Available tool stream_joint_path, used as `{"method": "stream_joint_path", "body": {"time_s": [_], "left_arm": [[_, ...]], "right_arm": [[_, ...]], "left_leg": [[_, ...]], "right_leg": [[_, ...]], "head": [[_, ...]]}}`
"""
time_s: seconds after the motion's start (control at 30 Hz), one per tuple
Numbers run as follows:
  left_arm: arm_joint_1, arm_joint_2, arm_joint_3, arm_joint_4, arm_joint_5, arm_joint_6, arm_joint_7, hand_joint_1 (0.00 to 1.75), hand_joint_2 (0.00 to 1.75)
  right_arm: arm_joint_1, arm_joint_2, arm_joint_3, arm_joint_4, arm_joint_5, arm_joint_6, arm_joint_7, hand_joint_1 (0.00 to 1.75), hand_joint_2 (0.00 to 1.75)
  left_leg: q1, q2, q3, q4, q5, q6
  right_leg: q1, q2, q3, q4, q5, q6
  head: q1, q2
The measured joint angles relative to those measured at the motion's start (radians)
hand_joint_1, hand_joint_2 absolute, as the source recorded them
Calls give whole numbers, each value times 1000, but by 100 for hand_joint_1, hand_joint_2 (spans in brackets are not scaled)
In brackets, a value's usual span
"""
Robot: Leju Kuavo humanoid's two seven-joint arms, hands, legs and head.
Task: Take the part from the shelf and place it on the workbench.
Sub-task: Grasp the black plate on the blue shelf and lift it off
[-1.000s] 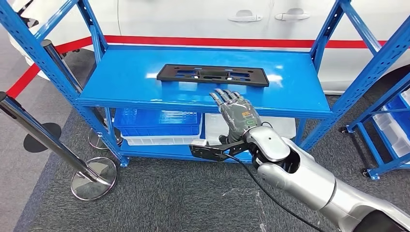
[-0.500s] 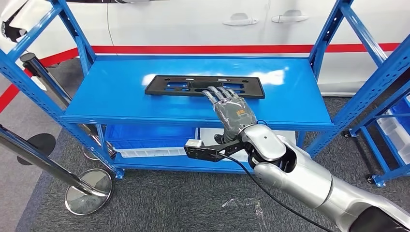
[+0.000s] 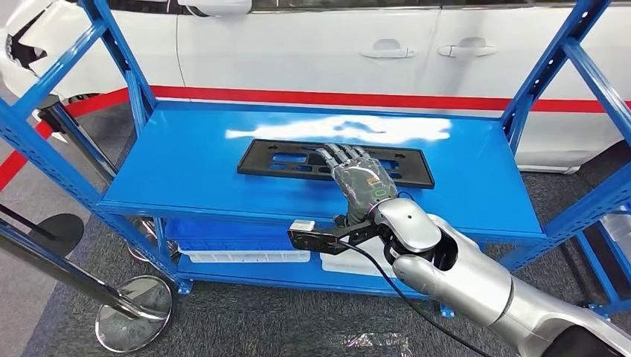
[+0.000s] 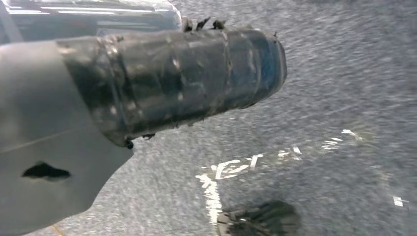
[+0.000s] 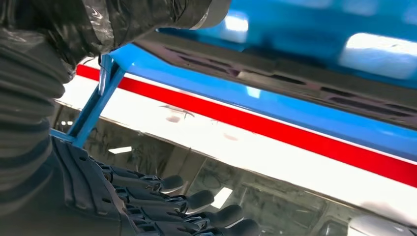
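Reaching over the shelf (image 3: 186, 178), the right hand (image 3: 362, 181) has moved only slightly since a second ago — it is above the black plastic part (image 3: 298, 159), which lies flat just beyond and beneath its fingertips. Fingers extended and apart, holding nothing; the grasp looks imminent. Contact with the part cannot be made out — the hand covers that stretch.

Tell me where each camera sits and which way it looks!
Head view: high on the robot, looking forward and down at the blue shelf, the black part and a white car; the right hand reaches over the part.
Left wrist view: behind the left hand, facing grey carpet.
Right wrist view: behind the right hand, facing the part and car.
Shared: head and right wrist views show the part, shelf and car.
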Motion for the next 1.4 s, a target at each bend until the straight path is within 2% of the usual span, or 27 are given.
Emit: {"method": "stream_joint_path", "body": {"time_s": [0.03, 0.07, 0.1, 0.17, 0.2, 0.23, 0.3, 0.37, 0.4, 0.43, 0.5, 0.53, 0.57, 0.63, 0.7, 0.77, 0.83, 0.87, 0.93, 1.0, 1.17, 1.2, 1.23, 1.27, 1.3, 1.33, 1.4], "left_arm": [[-1, 0, -2, 0, 0, 0, 0, 0, 0], [-2, 0, -4, 0, 0, 0, 1, 0, 0], [-3, 0, -5, 1, -1, 0, 2, 0, 0], [-5, 2, -6, 1, 1, 3, 5, 0, 0], [-5, 3, -6, 1, 3, 4, 5, 0, 0], [-6, 3, -7, 1, 7, 3, 3, 0, 0], [-7, 4, -7, 1, 17, -11, -1, 0, 0], [-5, 4, -8, 1, 23, -27, 1, 0, 0], [-3, 4, -8, 1, 24, -32, 4, 0, 0], [-2, 3, -8, 1, 24, -34, 9, 0, 0], [0, 4, -8, 1, 25, -36, 15, 0, 0], [-1, 4, -8, 1, 24, -38, 17, 0, 0], [-2, 5, -8, 1, 24, -42, 18, 0, 0], [-4, 5, -8, 1, 24, -54, 21, 0, 0], [-4, 6, -8, 1, 23, -63, 24, 0, 0], [-5, 6, -9, 1, 23, -65, 25, 0, 0], [-7, 6, -10, 1, 23, -65, 25, 0, 0], [-7, 6, -10, 1, 23, -66, 25, 0, 0], [-6, 6, -10, 1, 24, -66, 23, 0, 0], [-6, 6, -10, 1, 24, -67, 22, 0, 0], [-6, 6, -10, 1, 24, -67, 21, 0, 0], [-6, 6, -10, 1, 24, -67, 20, 0, 0], [-6, 6, -10, 1, 24, -66, 17, 0, 0], [-7, 6, -11, 1, 24, -64, 15, 0, 0], [-7, 6, -11, 1, 24, -59, 12, 0, 0], [-8, 6, -11, 1, 23, -54, 10, 0, 0], [-9, 6, -11, 1, 22, -45, 8, 0, 0]], "right_arm": [[2, -4, 0, 5, -5, 13, 7, 0, 175], [7, -9, -1, 11, -12, 28, 15, 0, 175], [12, -15, -1, 16, -20, 45, 25, 0, 175], [20, -29, -5, 24, -44, 78, 41, 0, 175], [23, -38, -8, 29, -62, 97, 50, 0, 175], [26, -47, -10, 35, -85, 116, 60, 0, 175], [43, -67, -13, 44, -129, 144, 80, 0, 175], [73, -88, -16, 54, -157, 152, 89, 0, 175], [88, -97, -19, 59, -164, 152, 90, 0, 175], [100, -105, -22, 64, -170, 150, 91, 0, 175], [116, -117, -29, 71, -181, 143, 91, 0, 175], [121, -122, -33, 75, -184, 140, 91, 0, 175], [127, -127, -37, 79, -184, 137, 91, 0, 175], [135, -132, -46, 87, -177, 139, 91, 0, 175], [143, -139, -58, 94, -169, 149, 91, 0, 175], [149, -146, -66, 102, -167, 159, 91, 0, 175], [157, -149, -70, 110, -164, 158, 91, 0, 175], [162, -149, -71, 113, -162, 154, 91, 0, 175], [168, -150, -72, 118, -155, 137, 91, 0, 175], [169, -150, -73, 120, -150, 126, 91, 0, 175], [169, -150, -73, 121, -149, 123, 91, 0, 175], [169, -150, -73, 121, -147, 120, 91, 0, 175], [170, -150, -75, 123, -136, 104, 91, 0, 175], [170, -150, -78, 125, -118, 79, 90, 0, 175], [171, -147, -86, 128, -75, 36, 83, 0, 175], [173, -142, -96, 130, -22, -9, 71, 0, 175], [175, -128, -113, 131, 63, -64, 48, 0, 175]], "left_leg": [[-1, -1, 6, 3, -15, -6], [-3, -1, 11, 4, -28, -13], [-4, -1, 17, 11, -34, -18], [-4, 1, 16, 26, -32, -27], [-2, 3, 6, 53, -28, -31], [-1, 4, -16, 90, -33, -35], [3, 7, -84, 194, -73, -45], [6, 7, -148, 258, -118, -52], [6, 7, -163, 250, -113, -52], [7, 7, -163, 212, -81, -50], [5, 8, -136, 92, 19, -41], [2, 8, -126, 46, 43, -36], [-1, 7, -121, 20, 54, -31], [-7, 7, -120, 11, 53, -18], [-1, 8, -104, -4, 80, -7], [4, 11, -92, -18, 93, 2], [2, 11, -93, -17, 94, 6], [1, 11, -94, -16, 93, 7], [1, 11, -95, -13, 89, 7], [1, 10, -95, -11, 86, 7], [1, 10, -95, -10, 86, 7], [1, 10, -95, -9, 85, 6], [1, 9, -96, -4, 83, 4], [-1, 8, -98, 3, 78, 0], [-2, 7, -100, 10, 70, -10], [-1, 6, -122, 58, 42, -24], [4, 8, -196, 195, -23, -50]], "right_leg": [[1, -3, 6, -43, 55, -7], [3, -3, 9, -67, 95, -16], [5, -4, 11, -74, 106, -26], [5, -2, 22, -76, 99, -43], [3, -2, 30, -81, 95, -49], [1, -1, 38, -85, 91, -54], [0, 0, 53, -91, 81, -59], [1, 1, 68, -92, 68, -60], [1, 2, 76, -92, 61, -59], [2, 3, 85, -91, 55, -59], [3, 4, 103, -93, 45, -56], [3, 5, 108, -94, 42, -53], [3, 6, 111, -96, 40, -48], [4, 9, 116, -101, 37, -35], [5, 9, 117, -90, 25, -22], [5, 7, 88, -17, -20, -15], [5, 7, 29, 109, -83, -10], [4, 6, 6, 155, -97, -8], [3, 6, -1, 168, -84, -5], [2, 5, 11, 143, -64, -4], [2, 5, 18, 131, -58, -4], [1, 4, 25, 116, -50, -4], [0, 3, 55, 61, -30, -5], [1, 3, 82, 7, -15, -7], [0, 2, 111, -47, 0, -16], [-2, 1, 138, -92, 10, -28], [-4, 0, 147, -99, 5, -48]], "head": [[0, 0], [0, 0], [0, 0], [0, 0], [0, 0], [-1, 0], [-2, 0], [-1, 0], [-2, 0], [-2, 0], [-1, 0], [-1, 0], [-1, 0], [-1, 0], [0, 0], [1, 0], [2, 0], [1, 0], [2, 0], [2, 0], [2, 0], [2, 0], [2, 0], [2, 0], [1, 0], [0, 0], [-4, 0]]}}
